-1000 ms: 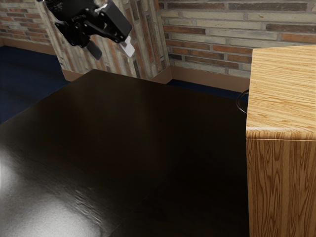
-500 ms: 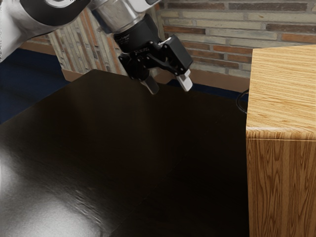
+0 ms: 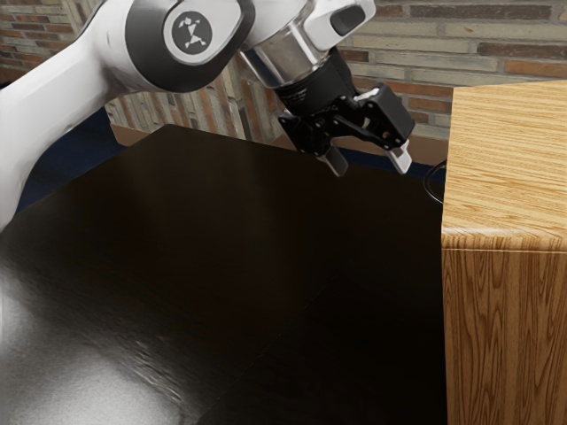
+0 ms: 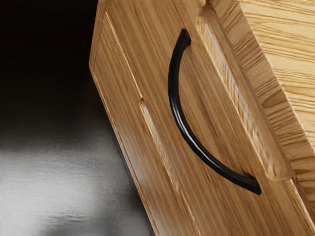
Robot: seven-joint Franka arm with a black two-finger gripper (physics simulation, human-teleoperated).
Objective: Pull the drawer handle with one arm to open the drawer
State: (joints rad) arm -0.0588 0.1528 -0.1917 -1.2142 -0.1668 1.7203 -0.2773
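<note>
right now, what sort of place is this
Probably a simulated indoor room: a brick wall at the back, a dark table, and a wooden drawer cabinet with a black handle.

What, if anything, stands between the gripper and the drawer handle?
Nothing visible does. The open gripper hangs in the air above the dark table, apart from the wooden cabinet. In the wrist view the black handle lies bare on the drawer front, with free space before it.

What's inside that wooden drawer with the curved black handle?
Its inside cannot be seen: the drawer front sits shut in the wooden cabinet and covers whatever it holds. What shows is that front panel and its black handle.
</note>
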